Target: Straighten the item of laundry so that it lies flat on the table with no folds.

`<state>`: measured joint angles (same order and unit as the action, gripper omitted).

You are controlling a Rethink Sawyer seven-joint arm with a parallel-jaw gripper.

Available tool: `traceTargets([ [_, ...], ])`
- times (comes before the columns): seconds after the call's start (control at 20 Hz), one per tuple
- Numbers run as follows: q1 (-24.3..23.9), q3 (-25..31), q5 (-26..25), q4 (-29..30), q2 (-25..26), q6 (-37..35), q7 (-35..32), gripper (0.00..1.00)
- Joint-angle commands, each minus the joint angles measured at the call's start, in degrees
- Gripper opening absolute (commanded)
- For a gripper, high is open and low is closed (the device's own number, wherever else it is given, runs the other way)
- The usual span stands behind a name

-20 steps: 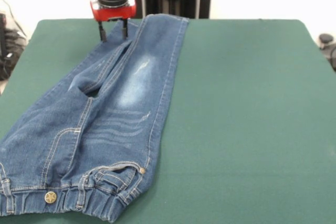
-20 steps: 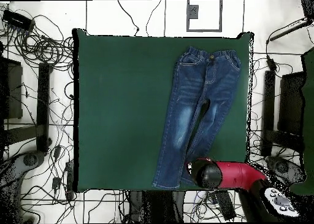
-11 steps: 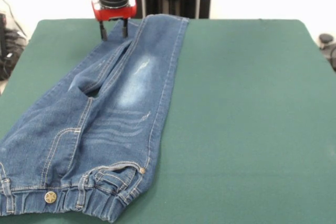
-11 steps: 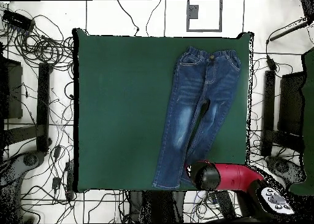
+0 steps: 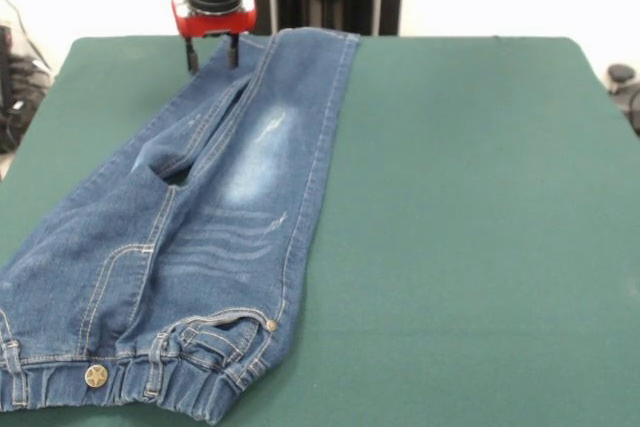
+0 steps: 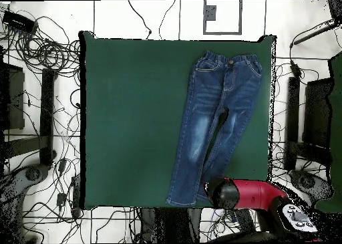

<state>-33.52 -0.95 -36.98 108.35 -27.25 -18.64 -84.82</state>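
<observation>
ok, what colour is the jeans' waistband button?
Brassy gold metal button on blue denim; front view shows it best.

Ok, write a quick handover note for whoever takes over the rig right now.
Gripper: open, empty, above the far leg ends of the jeans, holding nothing.
Jeans: spread lengthwise on the table, waistband at the near edge, legs side by side, close to one side edge.
Done: mostly flat, both legs out straight.
Left: small wrinkles near the waistband and a crease at the crotch; smooth them if needed, then draw the arm clear.
</observation>
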Motion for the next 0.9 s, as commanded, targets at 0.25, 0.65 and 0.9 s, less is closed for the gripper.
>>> traceTargets([
  [0.25, 2.83, -1.08, 2.30, -6.11, 5.20, 7.09, -12.06, 1.00],
  [0.65, 1.99, -0.42, 3.76, -6.52, 6.78, 10.26, -11.59, 1.00],
  [0.9, 0.72, 0.32, 3.78, -6.77, 7.75, 11.51, -10.50, 1.00],
])
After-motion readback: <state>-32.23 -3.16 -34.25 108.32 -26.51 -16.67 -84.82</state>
